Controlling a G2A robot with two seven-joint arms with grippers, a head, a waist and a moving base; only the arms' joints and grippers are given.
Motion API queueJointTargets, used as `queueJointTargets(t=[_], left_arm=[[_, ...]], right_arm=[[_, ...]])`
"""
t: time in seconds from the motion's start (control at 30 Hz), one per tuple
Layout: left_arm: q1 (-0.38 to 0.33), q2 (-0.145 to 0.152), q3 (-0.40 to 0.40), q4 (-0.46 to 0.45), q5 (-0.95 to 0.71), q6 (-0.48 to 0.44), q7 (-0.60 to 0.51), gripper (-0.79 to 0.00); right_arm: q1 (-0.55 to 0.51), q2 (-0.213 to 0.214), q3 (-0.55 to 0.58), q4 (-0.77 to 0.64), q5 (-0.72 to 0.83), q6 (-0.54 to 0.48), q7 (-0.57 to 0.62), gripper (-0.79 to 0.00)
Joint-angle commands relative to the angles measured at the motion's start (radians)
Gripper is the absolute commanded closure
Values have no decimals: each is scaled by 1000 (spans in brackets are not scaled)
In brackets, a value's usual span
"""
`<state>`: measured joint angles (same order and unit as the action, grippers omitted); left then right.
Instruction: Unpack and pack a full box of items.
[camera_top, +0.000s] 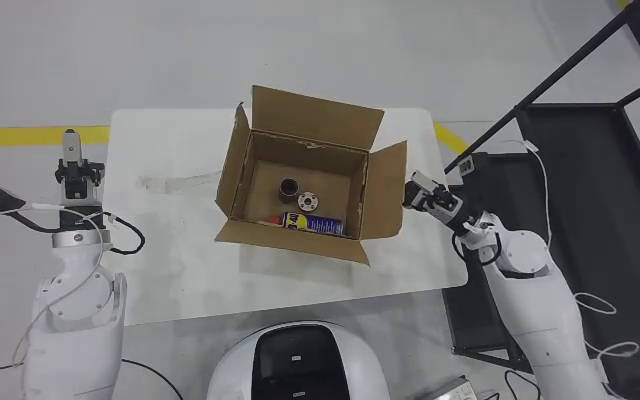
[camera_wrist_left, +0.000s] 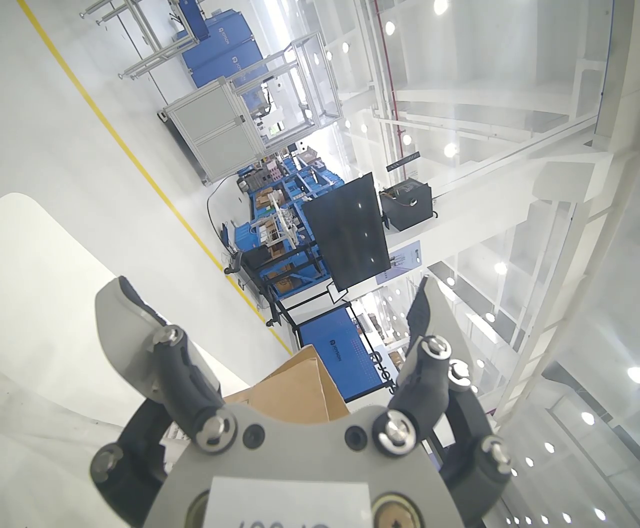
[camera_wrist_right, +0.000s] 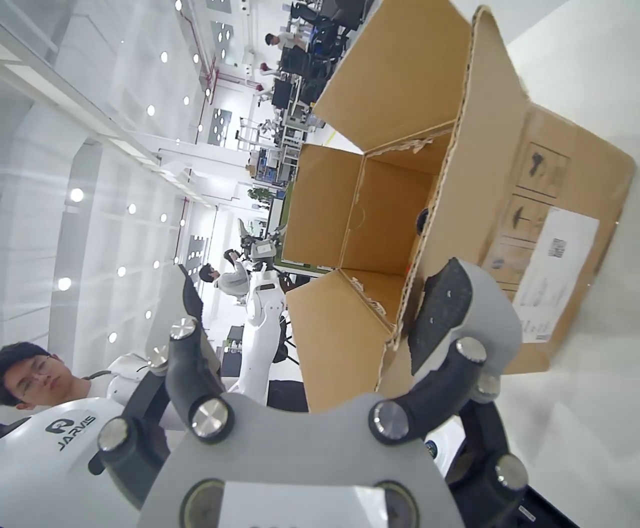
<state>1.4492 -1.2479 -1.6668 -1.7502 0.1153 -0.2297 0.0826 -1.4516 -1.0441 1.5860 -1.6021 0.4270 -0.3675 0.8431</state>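
1. Left gripper hangs just off the table's left edge, toward the far corner. Its fingers are spread wide with nothing between them.
2. Cardboard box stands in the middle of the table, nearer the far edge, with all four flaps folded out.
3. Inside the box, a dark tube stands beside a round metal disc. A blue and yellow spray can lies on its side along the near wall.
4. Right gripper sits at the outer edge of the box's right flap, near the table's right edge. Its fingers are spread apart. The flap's edge lies between them, close to one pad, and is not clamped.
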Motion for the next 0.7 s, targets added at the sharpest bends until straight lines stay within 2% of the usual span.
queueJointTargets(t=[0.0,0.13,0.2,0.43,0.67], left_arm=[[0,0,0,0,0,0,0,-785],[0,0,0,0,0,0,0,-785],[0,0,0,0,0,0,0,-785],[0,0,0,0,0,0,0,-785],[0,0,0,0,0,0,0,-785]], right_arm=[[13,-1,-11,-18,8,1,6,-785],[57,-7,-70,-41,-2,1,21,-785],[83,-10,-115,-36,-57,-11,30,-785],[146,-32,-268,45,-170,-21,-23,-785],[173,-43,-346,107,-255,2,-49,-785]])
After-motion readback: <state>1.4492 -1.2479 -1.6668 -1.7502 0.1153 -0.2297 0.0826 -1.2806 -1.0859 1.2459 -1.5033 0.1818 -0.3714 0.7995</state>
